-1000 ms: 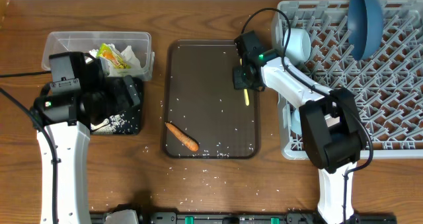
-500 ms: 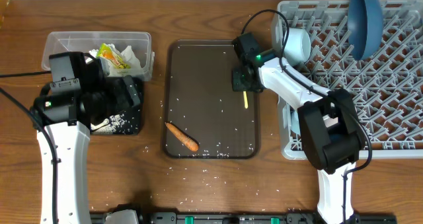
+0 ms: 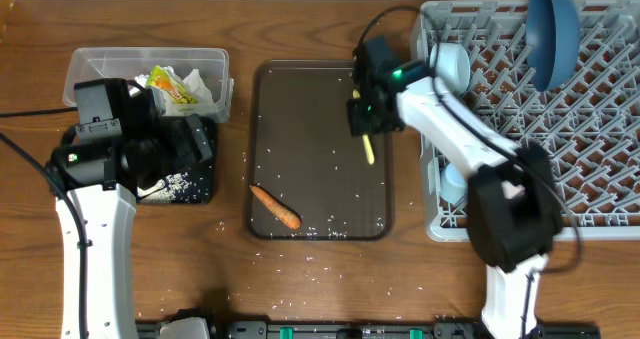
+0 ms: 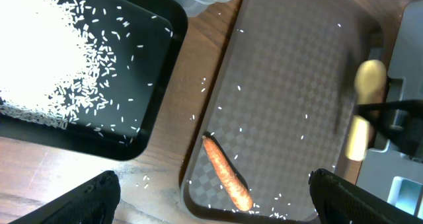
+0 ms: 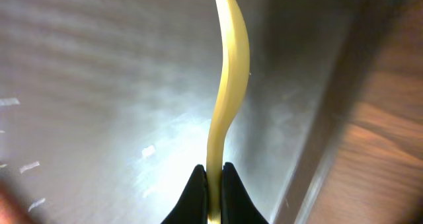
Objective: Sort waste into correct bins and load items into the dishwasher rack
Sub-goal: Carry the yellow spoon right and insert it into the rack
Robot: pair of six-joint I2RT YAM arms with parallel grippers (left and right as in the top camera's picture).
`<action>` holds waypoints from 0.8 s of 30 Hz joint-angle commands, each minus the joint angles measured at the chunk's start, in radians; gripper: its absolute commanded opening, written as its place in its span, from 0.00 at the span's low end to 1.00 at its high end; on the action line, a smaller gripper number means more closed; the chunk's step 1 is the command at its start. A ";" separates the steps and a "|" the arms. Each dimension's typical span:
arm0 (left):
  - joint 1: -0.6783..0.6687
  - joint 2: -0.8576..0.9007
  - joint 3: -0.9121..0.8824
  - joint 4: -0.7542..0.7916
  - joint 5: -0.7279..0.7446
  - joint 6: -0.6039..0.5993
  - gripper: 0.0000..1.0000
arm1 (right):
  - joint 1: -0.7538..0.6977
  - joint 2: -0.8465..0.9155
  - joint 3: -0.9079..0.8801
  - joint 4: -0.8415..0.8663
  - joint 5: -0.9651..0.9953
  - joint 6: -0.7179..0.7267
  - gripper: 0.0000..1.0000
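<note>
While its thin handle is being pinched edge-on between the fully closed fingers of the right gripper (image 5: 213,174), the yellow plastic spoon (image 3: 368,149) is being held over the two o'clock part of the large dark brown rectangular serving tray (image 3: 310,129), with its free end pointing toward six o'clock in the overhead view. Whether that end is resting on the tray cannot be told. The spoon is being judged light, stiff and smooth, so it is likely to swivel or slide in so narrow a pinch. A hold on the flat of the handle, as here, is being judged safer than one on the rounded bowl. The large square light grey plastic dishwasher rack (image 3: 600,129) is lying just beside the tray at three o'clock. The left gripper (image 4: 215,194) is being held wide open and empty toward nine o'clock, above the shallow black rectangular tray (image 4: 152,65) of white rice.
</note>
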 commanded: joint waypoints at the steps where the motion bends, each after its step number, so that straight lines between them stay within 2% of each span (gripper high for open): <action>1: 0.004 0.005 0.004 0.000 -0.013 0.005 0.93 | -0.043 -0.184 0.062 -0.035 0.015 -0.053 0.01; 7: 0.004 0.005 0.004 0.000 -0.012 0.005 0.94 | -0.161 -0.331 0.062 -0.180 0.203 -0.072 0.01; 14: 0.004 0.005 0.004 0.000 -0.012 0.005 0.94 | -0.310 -0.352 0.048 -0.270 0.288 -0.135 0.01; 19: 0.004 0.005 0.004 0.000 -0.012 0.005 0.93 | -0.393 -0.345 0.011 -0.240 0.288 -0.255 0.01; 24: 0.004 0.005 0.004 0.000 -0.012 0.005 0.93 | -0.439 -0.340 -0.061 -0.130 0.288 -0.317 0.01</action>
